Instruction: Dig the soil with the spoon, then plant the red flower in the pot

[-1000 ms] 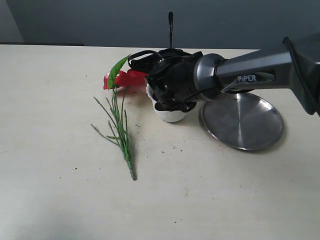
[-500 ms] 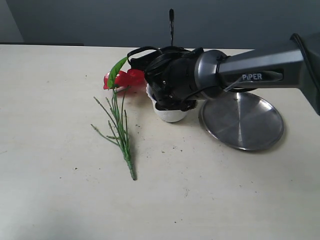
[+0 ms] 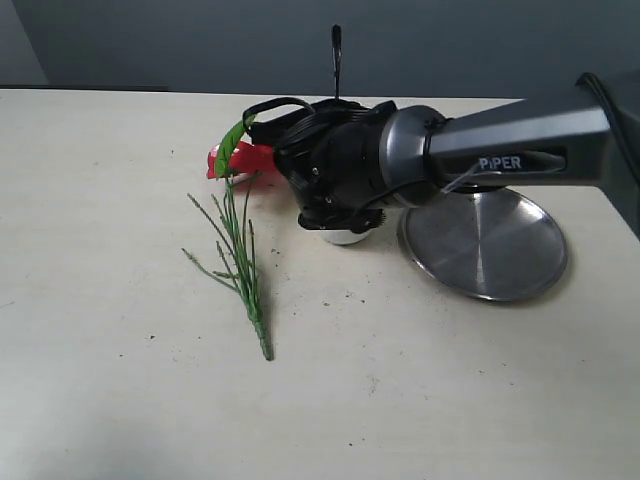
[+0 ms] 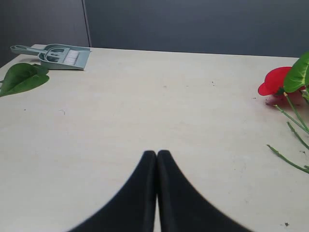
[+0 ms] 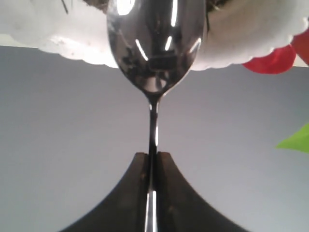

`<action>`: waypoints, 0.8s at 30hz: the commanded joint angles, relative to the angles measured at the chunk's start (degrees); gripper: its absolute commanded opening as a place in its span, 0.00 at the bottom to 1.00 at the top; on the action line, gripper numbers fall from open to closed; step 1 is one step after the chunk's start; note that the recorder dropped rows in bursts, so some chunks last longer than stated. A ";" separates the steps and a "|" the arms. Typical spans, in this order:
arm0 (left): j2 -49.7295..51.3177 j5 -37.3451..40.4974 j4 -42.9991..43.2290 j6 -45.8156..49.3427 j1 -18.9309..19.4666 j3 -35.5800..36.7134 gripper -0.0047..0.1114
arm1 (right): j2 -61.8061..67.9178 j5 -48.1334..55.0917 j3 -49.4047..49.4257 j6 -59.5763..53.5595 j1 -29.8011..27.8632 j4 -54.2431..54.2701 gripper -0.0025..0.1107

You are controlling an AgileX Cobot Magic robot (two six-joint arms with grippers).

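My right gripper [image 5: 153, 155] is shut on the thin handle of the silver spoon [image 5: 154, 43]. The spoon's bowl dips over the scalloped rim of the white pot [image 5: 241, 43], where a sliver of dark soil [image 5: 96, 3] shows. In the exterior view the right arm's wrist covers most of the pot [image 3: 343, 236], and the spoon handle [image 3: 336, 55] sticks up behind it. The red flower [image 3: 232, 160] lies on the table left of the pot, its green stems [image 3: 243, 270] trailing toward the front. My left gripper [image 4: 157, 154] is shut and empty, low over bare table, with the flower [image 4: 274, 81] off to its side.
A round steel plate [image 3: 485, 243] lies right of the pot, partly under the right arm. In the left wrist view a green dustpan with a brush [image 4: 58, 54] and a loose green leaf [image 4: 21, 77] lie at the far table edge.
The right wrist has shifted slightly left and lower over the pot, hiding more of it. The spoon handle has moved a little left with it. The flower and plate have not moved.
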 commanded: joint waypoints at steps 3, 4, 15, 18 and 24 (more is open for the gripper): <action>-0.28 -0.36 -0.06 0.04 0.05 0.29 0.04 | -1.20 4.38 0.11 -2.07 0.10 -0.05 0.02; -0.28 -0.36 -0.06 0.04 0.05 0.29 0.04 | -1.29 4.38 0.11 -2.07 0.10 -0.32 0.02; -0.28 -0.36 -0.06 0.04 0.05 0.29 0.04 | -1.29 -3.32 0.11 -2.07 -3.95 -7.64 0.02; -0.28 -0.36 -0.06 0.04 0.05 0.29 0.04 | -1.29 -4.44 0.11 -2.07 -5.32 -9.99 0.02; -0.28 -0.36 -0.06 0.04 0.05 0.29 0.04 | -1.00 -8.93 0.11 -1.69 -6.31 -8.82 0.02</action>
